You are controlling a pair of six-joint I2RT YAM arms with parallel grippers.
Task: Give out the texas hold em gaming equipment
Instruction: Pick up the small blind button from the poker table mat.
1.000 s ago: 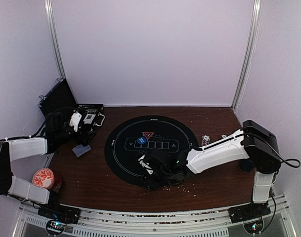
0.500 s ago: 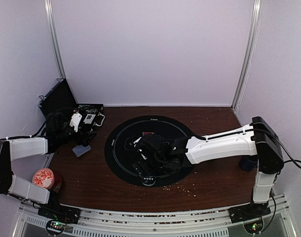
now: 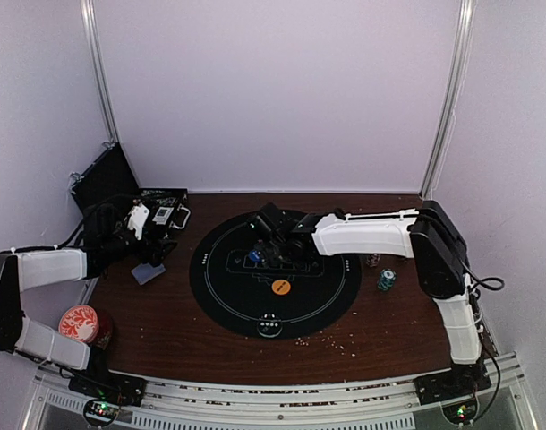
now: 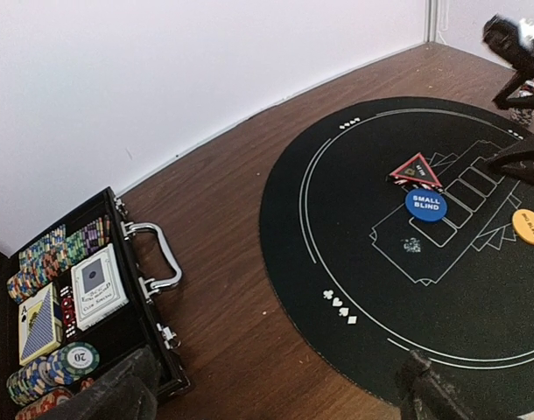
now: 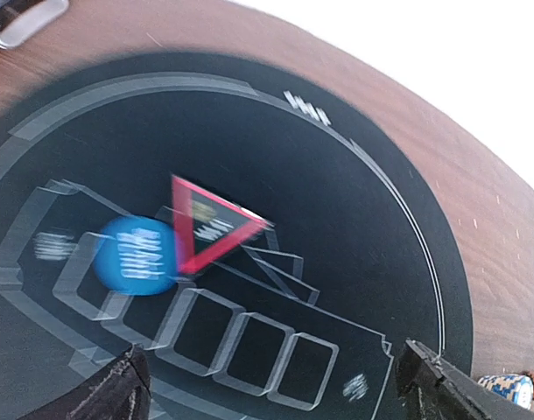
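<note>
On my mat (image 4: 337, 227), the triangle (image 4: 415, 171) sits just behind the small-blind button (image 4: 425, 205); case (image 4: 127, 319) lies off to my left.

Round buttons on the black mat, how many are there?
2. The blue Small Blind button lies beside the red triangle marker; the orange button lies near the middle of the black mat. The right arm may hide more.

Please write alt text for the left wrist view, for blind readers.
A round black mat on a brown table holds a red triangle marker, a blue button and an orange button. An open case of chips and cards sits lower left.
</note>
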